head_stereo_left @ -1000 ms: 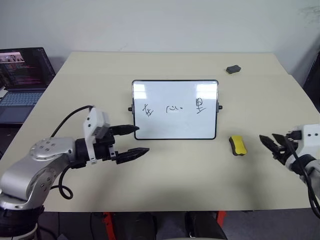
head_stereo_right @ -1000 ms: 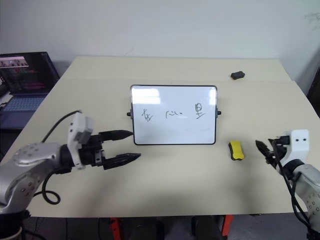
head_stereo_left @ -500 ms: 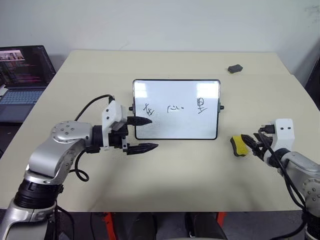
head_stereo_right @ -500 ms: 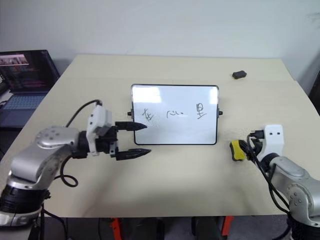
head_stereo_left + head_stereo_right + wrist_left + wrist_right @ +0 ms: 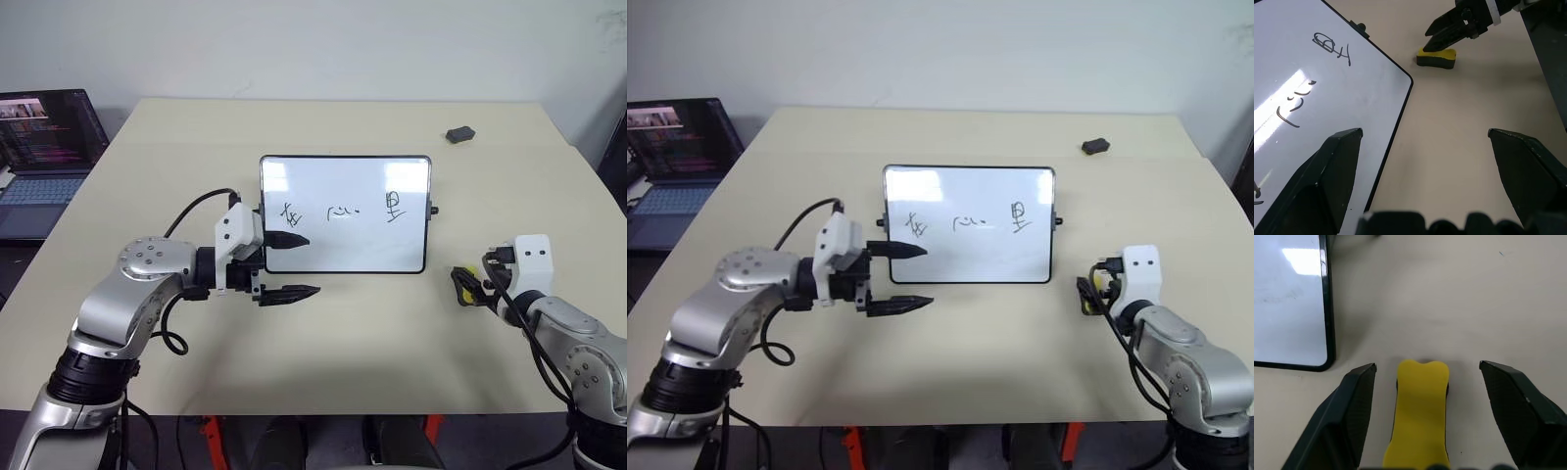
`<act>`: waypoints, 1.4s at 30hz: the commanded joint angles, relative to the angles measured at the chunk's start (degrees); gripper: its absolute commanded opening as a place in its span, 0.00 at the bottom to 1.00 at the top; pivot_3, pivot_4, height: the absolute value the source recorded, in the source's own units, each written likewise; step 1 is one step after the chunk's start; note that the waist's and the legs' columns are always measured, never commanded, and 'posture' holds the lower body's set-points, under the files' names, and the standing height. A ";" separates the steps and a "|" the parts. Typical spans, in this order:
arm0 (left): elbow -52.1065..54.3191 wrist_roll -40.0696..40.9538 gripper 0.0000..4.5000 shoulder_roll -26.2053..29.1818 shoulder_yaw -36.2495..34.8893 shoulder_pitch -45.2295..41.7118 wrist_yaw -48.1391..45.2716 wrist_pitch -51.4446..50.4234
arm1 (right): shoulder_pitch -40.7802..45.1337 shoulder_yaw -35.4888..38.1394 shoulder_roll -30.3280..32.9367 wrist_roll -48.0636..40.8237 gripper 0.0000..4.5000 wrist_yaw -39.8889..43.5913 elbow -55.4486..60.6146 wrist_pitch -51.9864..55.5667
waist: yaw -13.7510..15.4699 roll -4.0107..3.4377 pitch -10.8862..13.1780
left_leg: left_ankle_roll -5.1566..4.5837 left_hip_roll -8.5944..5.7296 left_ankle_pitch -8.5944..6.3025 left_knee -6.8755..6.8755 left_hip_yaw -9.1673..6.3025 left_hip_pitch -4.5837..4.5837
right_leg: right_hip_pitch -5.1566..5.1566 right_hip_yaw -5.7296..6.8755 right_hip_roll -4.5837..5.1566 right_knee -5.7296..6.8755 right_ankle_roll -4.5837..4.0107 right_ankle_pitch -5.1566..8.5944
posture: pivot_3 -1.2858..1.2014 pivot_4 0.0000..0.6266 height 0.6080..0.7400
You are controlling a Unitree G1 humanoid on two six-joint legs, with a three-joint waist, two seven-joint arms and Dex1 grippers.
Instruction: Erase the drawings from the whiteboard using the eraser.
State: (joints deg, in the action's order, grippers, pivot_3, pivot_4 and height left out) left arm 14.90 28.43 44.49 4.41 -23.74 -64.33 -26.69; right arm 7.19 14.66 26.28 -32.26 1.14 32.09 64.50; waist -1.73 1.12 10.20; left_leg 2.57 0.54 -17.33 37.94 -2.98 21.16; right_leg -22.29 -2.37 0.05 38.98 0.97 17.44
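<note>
At the far left an open dark laptop (image 5: 44, 147) with a lit screen sits on a separate low surface beside the pale beige rectangular table (image 5: 333, 352); the left gripper (image 5: 299, 264) hangs over the table at the lower left corner of the small glossy white whiteboard (image 5: 345, 213), its two black fingers spread wide, one tip over the board's white face and the other off its edge over the table, pinching nothing. The whiteboard, thin black frame, rounded corners and small black side knobs, stands near the table's middle; three thin black marker drawings (image 5: 340, 210), like handwritten characters, run in a row across its middle, unerased; a bright glare sits on its surface. To the right of the board's lower right corner lies the small yellow eraser (image 5: 1421, 406) with its black base, flat on the table and apart from the frame; the right gripper (image 5: 1422, 396) straddles it, black fingers spread well clear on either side, the block lengthwise between them and not clamped. Farther back on the right a small dark grey lump (image 5: 458, 134) rests alone on the table; a plain white wall (image 5: 323, 44) stands behind.
</note>
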 commanded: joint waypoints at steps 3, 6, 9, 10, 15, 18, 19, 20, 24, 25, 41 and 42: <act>0.02 -0.95 1.00 -0.68 0.49 -2.22 -1.37 1.82 | 0.69 -0.44 -1.13 1.95 0.83 -0.07 0.27 -0.32 | 0.01 0.00 0.00 | 0.00 0.00 0.00 0.00 -0.01 0.01 | 0.00 0.01 0.00 0.00 0.00 0.00 | 0.52 0.24 1.00; -0.03 -1.20 1.00 -1.11 0.89 -2.72 -1.65 1.94 | 0.92 -0.97 -1.78 3.28 0.83 0.16 -0.74 -0.83 | 0.00 0.00 0.00 | 0.00 -0.01 0.00 0.01 -0.01 0.00 | 0.00 0.01 0.00 0.00 0.00 0.00 | 0.52 0.24 1.00; -0.18 -1.36 1.00 -1.39 1.01 -2.99 -1.82 1.95 | 1.13 -1.23 -2.06 4.39 0.83 0.59 -1.97 -1.46 | -0.04 0.00 0.00 | 0.00 0.00 0.00 0.00 -0.01 0.00 | 0.00 0.01 0.00 0.01 0.00 0.00 | 0.52 0.24 1.00; -0.25 -1.43 1.00 -1.46 1.03 -3.04 -1.84 2.00 | 1.18 -1.28 -2.13 4.67 0.83 0.80 -2.28 -1.62 | -0.04 0.00 0.00 | 0.00 0.00 0.00 0.01 0.00 0.00 | 0.00 0.00 0.00 0.01 0.00 0.00 | 0.52 0.24 1.00; -0.58 -1.78 1.00 -1.75 0.81 -3.09 -1.92 2.16 | 1.60 -1.08 -2.38 5.68 0.83 1.56 -3.55 -2.28 | -0.05 0.00 0.00 | 0.00 0.00 0.00 0.01 -0.01 0.00 | 0.00 0.01 0.00 0.01 0.00 0.00 | 0.52 0.24 1.00; -0.72 -1.94 1.00 -1.76 0.65 -2.81 -1.93 2.33 | 1.72 -0.94 -2.64 6.09 0.83 2.10 -4.13 -2.56 | -0.04 0.00 0.00 | 0.00 0.00 0.00 0.01 -0.01 0.00 | 0.00 0.01 0.00 0.01 0.00 0.00 | 0.52 0.24 1.00; -0.72 -1.98 1.00 -1.75 0.60 -2.68 -1.91 2.39 | 1.79 -0.90 -2.77 6.20 0.83 2.23 -4.27 -2.61 | -0.04 0.00 0.00 | 0.00 0.00 0.00 0.01 0.00 0.00 | 0.00 0.01 0.00 0.01 -0.01 0.00 | 0.52 0.24 1.00; -0.67 -1.98 1.00 -1.74 0.54 -2.55 -1.87 2.39 | 1.87 -0.89 -2.89 6.32 0.79 2.37 -4.44 -2.62 | -0.05 0.00 0.00 | 0.00 0.00 0.00 0.01 0.00 0.00 | 0.00 0.00 0.00 0.02 0.00 0.00 | 0.52 0.24 1.00; -0.41 -2.02 1.00 -1.73 0.38 -2.07 -1.63 2.45 | 1.96 -1.00 -3.24 7.11 0.54 2.78 -5.19 -2.90 | -0.05 0.00 0.00 | 0.00 0.00 0.00 0.01 -0.01 0.00 | 0.00 0.01 0.00 0.02 -0.01 0.00 | 0.52 0.24 1.00; -0.38 -2.01 1.00 -1.84 0.27 -2.02 -1.44 2.50 | 2.00 -0.97 -3.37 7.20 0.46 2.78 -5.32 -2.95 | -0.05 0.00 0.00 | 0.00 0.00 0.00 0.01 -0.01 0.00 | 0.00 0.00 0.00 0.02 -0.01 0.00 | 0.52 0.24 1.00; 6.69 1.35 1.00 -1.25 -7.09 4.49 8.91 -6.59 | -1.06 -3.43 -0.91 8.35 0.25 10.93 -1.54 -12.80 | -0.09 -0.01 0.00 | -0.01 0.02 0.00 0.02 -0.02 -0.01 | -0.01 0.00 0.00 0.03 -0.01 0.00 | 0.52 0.24 1.00; 7.35 0.74 1.00 -1.61 -7.88 5.29 10.88 -6.91 | -1.98 -5.24 -0.27 9.43 0.25 12.24 -0.95 -15.45 | -0.08 -0.01 0.00 | -0.01 0.01 0.00 0.01 -0.02 -0.01 | 0.00 0.00 0.01 0.03 -0.01 0.00 | 0.52 0.24 1.00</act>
State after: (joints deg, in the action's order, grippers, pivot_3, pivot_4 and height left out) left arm 19.31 28.86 42.63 -1.00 -18.88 -56.23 -32.86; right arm 5.71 11.03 24.99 -23.87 10.65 27.45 54.46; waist -1.81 1.12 10.20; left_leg 2.56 0.56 -17.33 37.96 -3.01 21.14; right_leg -22.29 -2.36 0.06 39.00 0.97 17.43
